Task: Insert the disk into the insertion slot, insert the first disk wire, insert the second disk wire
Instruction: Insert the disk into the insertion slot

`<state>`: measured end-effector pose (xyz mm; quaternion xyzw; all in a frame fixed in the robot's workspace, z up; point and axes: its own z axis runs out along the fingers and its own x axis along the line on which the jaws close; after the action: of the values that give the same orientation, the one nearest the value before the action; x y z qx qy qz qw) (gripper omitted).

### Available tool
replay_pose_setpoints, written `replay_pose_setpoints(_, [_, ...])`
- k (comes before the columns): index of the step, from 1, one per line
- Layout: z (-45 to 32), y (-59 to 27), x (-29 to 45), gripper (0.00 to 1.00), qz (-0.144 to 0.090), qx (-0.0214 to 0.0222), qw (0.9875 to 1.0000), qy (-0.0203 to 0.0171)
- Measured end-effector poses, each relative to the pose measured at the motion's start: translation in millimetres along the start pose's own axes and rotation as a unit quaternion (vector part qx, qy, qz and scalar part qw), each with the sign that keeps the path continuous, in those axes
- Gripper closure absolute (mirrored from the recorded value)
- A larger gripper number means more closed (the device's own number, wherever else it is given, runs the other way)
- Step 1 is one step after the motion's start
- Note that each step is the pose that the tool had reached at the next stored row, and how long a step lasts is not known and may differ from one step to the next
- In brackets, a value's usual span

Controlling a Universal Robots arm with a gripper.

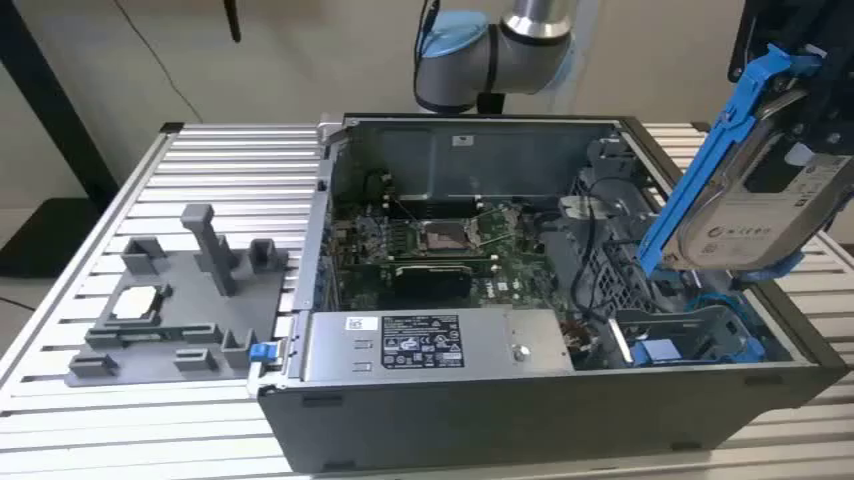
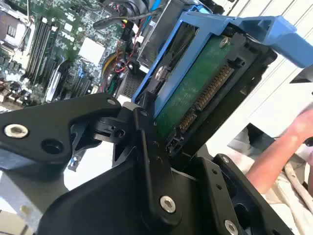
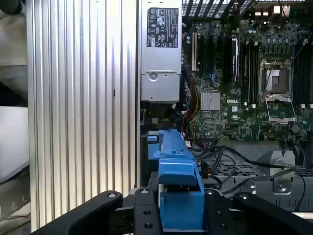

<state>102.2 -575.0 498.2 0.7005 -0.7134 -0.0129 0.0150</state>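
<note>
The disk (image 1: 747, 205), silver with a white label, sits in its blue carrier frame (image 1: 707, 150). It hangs steeply tilted above the open computer case's corner at the exterior view's right. My gripper (image 1: 790, 150) is shut on it from above. The second wrist view shows the disk's green circuit board and connector (image 2: 195, 95) clamped between my black fingers (image 2: 146, 147). In the first wrist view the blue carrier (image 3: 178, 171) stands between the finger bases, over the case edge. The insertion slot (image 1: 681, 335), a bay with blue parts, lies below the disk. Loose wires (image 3: 193, 105) lie inside the case.
A grey labelled power-supply box (image 1: 434, 342) sits along the case's front edge, with the motherboard (image 1: 427, 240) behind it. A grey fixture (image 1: 174, 300) with small parts stands on the slatted metal table (image 1: 227, 160) at the exterior view's left. A person's hand (image 2: 288, 147) appears beyond the disk.
</note>
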Motion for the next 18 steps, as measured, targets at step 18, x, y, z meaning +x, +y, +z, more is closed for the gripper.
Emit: replay_pose_setpoints(18, [7.3, -0.4, 2.2, 1.00, 0.000, 0.0000, 1.0000, 0.0000])
